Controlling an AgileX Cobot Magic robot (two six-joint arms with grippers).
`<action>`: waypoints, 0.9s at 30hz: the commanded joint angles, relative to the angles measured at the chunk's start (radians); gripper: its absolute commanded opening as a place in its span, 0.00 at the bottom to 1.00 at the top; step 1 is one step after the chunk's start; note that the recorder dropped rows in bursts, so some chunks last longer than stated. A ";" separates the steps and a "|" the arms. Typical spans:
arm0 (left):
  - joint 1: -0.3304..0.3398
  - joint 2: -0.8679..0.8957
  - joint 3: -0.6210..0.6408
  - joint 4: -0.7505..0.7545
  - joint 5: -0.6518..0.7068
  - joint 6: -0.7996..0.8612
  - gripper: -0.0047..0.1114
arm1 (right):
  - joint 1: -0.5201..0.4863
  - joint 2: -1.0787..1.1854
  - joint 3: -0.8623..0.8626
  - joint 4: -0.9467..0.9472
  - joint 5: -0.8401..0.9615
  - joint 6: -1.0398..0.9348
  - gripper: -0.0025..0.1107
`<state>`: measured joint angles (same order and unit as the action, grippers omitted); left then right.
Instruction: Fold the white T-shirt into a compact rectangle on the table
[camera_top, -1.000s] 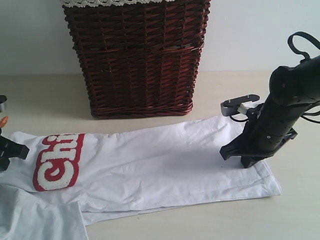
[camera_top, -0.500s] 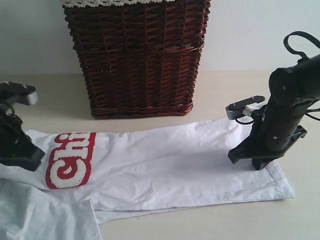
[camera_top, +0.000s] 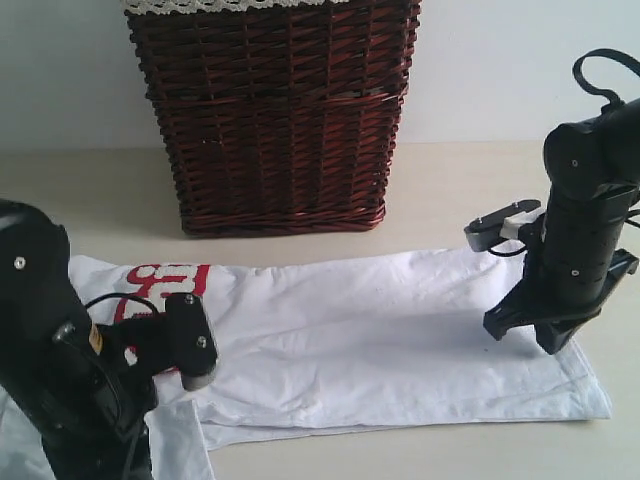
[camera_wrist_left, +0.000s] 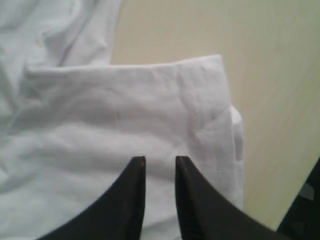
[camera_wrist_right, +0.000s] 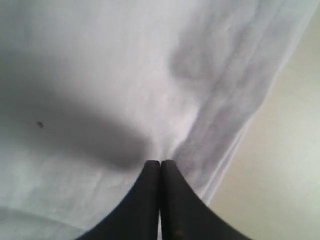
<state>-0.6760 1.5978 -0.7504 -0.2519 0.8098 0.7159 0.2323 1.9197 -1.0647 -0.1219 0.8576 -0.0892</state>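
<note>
While the white T-shirt (camera_top: 380, 320), a thin cotton short-sleeved garment folded into a long strip, is lying flat across the pale beige matte surface (camera_top: 450, 190), one arm is working at each of its ends. A dark red-brown wicker basket (camera_top: 275, 120) is standing on the surface just behind the shirt.

Exterior view: the right pincer (camera_top: 548, 342) is hovering just above the shirt near its right-hand end, close to the hem corner. The bulky black left arm (camera_top: 60, 380) is covering the shirt's left end and part of the red band with white lettering (camera_top: 160, 278). The left pincer (camera_wrist_left: 160, 161) is hidden behind that arm in this view.

Left wrist view: the left pincer's two black fingers are standing slightly parted, released, with nothing between them. They are poised over a folded, layered edge of white fabric, with bare surface showing beyond it.

Right wrist view: the right pincer's fingers are clenched tip to tip. The white fabric is not gathered at the tips, so the pincer is grasping nothing beside the shirt's stitched hem.
</note>
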 joint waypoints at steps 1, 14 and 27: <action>-0.034 0.013 0.049 0.001 -0.030 -0.043 0.34 | -0.006 -0.062 0.000 -0.009 -0.026 -0.013 0.02; -0.074 0.026 0.085 -0.119 0.014 0.043 0.56 | -0.006 -0.085 0.000 0.057 -0.031 -0.058 0.02; -0.184 0.108 0.089 0.131 -0.108 -0.287 0.57 | -0.006 -0.085 0.000 0.063 -0.044 -0.063 0.02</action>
<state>-0.8488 1.6816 -0.6673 -0.1461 0.7093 0.4925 0.2298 1.8430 -1.0647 -0.0652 0.8217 -0.1437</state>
